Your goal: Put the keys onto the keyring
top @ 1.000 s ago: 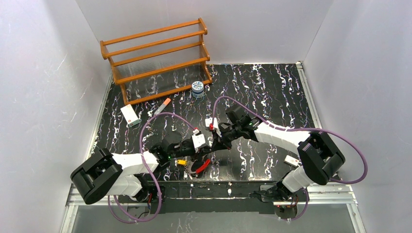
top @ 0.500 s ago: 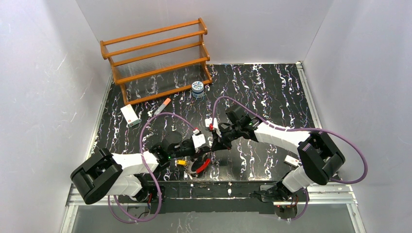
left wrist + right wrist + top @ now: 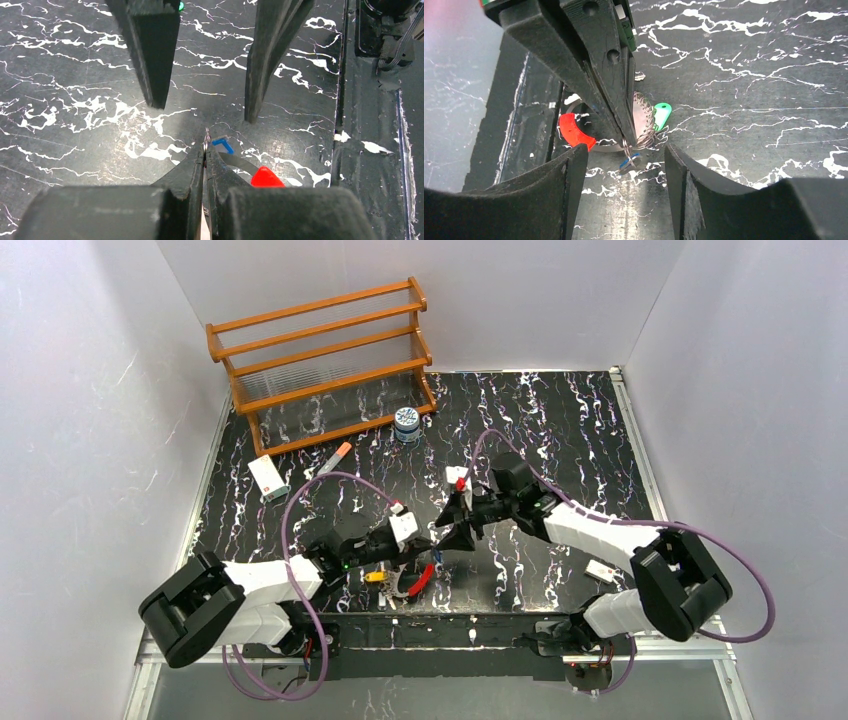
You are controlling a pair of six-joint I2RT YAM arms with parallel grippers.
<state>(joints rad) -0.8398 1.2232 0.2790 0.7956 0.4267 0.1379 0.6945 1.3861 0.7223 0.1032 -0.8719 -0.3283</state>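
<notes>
My left gripper (image 3: 205, 146) is shut on a thin coiled wire of the keyring. In the right wrist view its fingertips (image 3: 623, 131) pinch that wire, and a blue key (image 3: 629, 161) hangs just below them. The wire coil (image 3: 644, 126) carries a green key (image 3: 662, 114). The keyring (image 3: 574, 132), a red and silver band, hangs from my left gripper and shows red (image 3: 425, 578) in the top view. A yellow key (image 3: 373, 576) lies beside my left wrist. My right gripper (image 3: 623, 153) is open, its fingers either side of the blue key without touching it.
A wooden rack (image 3: 322, 358) stands at the back left with a blue-white jar (image 3: 406, 424) by its foot. An orange-tipped marker (image 3: 335, 459) and a white box (image 3: 268, 480) lie at the left. A small white item (image 3: 600, 570) rests at the right. The table's front edge (image 3: 345, 100) is close.
My right gripper has opened and drawn back up. The left gripper has shut fully and stays in place.
</notes>
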